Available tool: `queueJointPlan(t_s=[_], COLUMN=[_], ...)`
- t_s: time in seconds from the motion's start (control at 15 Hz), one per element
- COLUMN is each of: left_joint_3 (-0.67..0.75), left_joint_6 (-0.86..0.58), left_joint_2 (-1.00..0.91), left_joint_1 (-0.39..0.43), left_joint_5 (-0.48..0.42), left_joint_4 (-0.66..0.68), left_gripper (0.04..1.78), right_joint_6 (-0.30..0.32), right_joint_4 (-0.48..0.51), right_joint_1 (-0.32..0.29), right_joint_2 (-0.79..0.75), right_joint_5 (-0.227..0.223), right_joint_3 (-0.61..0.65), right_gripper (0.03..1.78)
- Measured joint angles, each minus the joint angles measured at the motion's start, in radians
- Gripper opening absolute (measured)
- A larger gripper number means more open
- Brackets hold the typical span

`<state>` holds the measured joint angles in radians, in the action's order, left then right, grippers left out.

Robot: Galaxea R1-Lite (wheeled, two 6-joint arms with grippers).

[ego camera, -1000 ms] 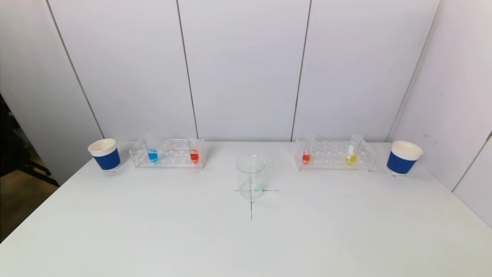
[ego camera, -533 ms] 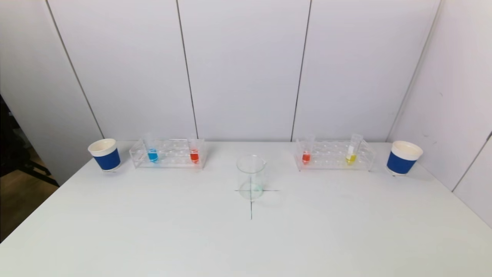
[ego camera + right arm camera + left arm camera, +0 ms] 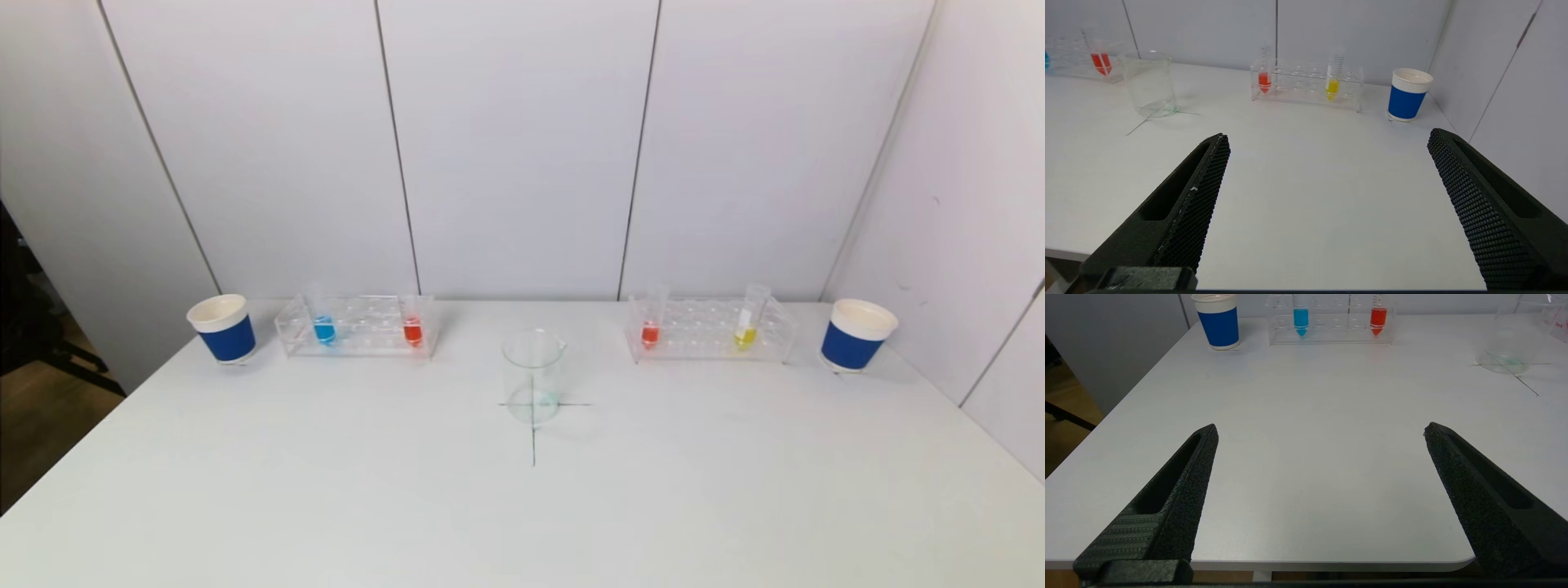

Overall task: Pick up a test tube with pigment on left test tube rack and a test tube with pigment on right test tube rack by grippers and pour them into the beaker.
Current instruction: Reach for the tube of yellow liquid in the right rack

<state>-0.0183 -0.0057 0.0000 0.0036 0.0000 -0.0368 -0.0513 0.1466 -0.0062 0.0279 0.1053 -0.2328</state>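
Note:
A clear glass beaker (image 3: pixel 533 376) stands mid-table on a cross mark. The left clear rack (image 3: pixel 357 326) holds a blue-pigment tube (image 3: pixel 324 327) and a red-pigment tube (image 3: pixel 413 329). The right clear rack (image 3: pixel 709 330) holds a red-pigment tube (image 3: pixel 651 331) and a yellow-pigment tube (image 3: pixel 745 333). Neither arm shows in the head view. My left gripper (image 3: pixel 1321 430) is open and empty over the table's near left edge, far from the left rack (image 3: pixel 1331 318). My right gripper (image 3: pixel 1328 136) is open and empty over the near right edge, far from the right rack (image 3: pixel 1306 83).
A blue and white paper cup (image 3: pixel 223 327) stands left of the left rack, another (image 3: pixel 856 334) right of the right rack. White wall panels close the back and right side. The white table (image 3: pixel 326 490) drops off at its left edge.

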Motion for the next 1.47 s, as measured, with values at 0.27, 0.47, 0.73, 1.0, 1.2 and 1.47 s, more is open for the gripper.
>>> queueJointPlan(t_s=[0.27,0.47,0.73,1.0,1.2,1.47], left_joint_3=[0.0,0.0,0.0,0.0,0.0,0.0], left_joint_6=[0.0,0.0,0.0,0.0,0.0,0.0], left_joint_2=[0.0,0.0,0.0,0.0,0.0,0.0], left_joint_1=[0.0,0.0,0.001,0.0,0.0,0.0], left_joint_5=[0.0,0.0,0.0,0.0,0.0,0.0], left_joint_4=[0.0,0.0,0.0,0.0,0.0,0.0], left_gripper=[1.76,1.76,1.76,1.76,1.76,1.76], right_joint_6=[-0.004,-0.005,0.002,0.007,0.015,0.022], right_joint_4=[-0.005,-0.081,-0.289,-0.516,-0.701,-0.964], right_joint_1=[0.006,0.015,0.019,0.02,0.02,0.02], right_joint_2=[0.126,0.253,0.495,0.781,0.983,1.25], right_joint_5=[0.061,0.097,0.103,0.101,0.095,0.071], right_joint_3=[-0.126,-0.169,-0.179,-0.181,-0.176,-0.162], right_gripper=[1.76,1.76,1.76,1.76,1.76,1.76])
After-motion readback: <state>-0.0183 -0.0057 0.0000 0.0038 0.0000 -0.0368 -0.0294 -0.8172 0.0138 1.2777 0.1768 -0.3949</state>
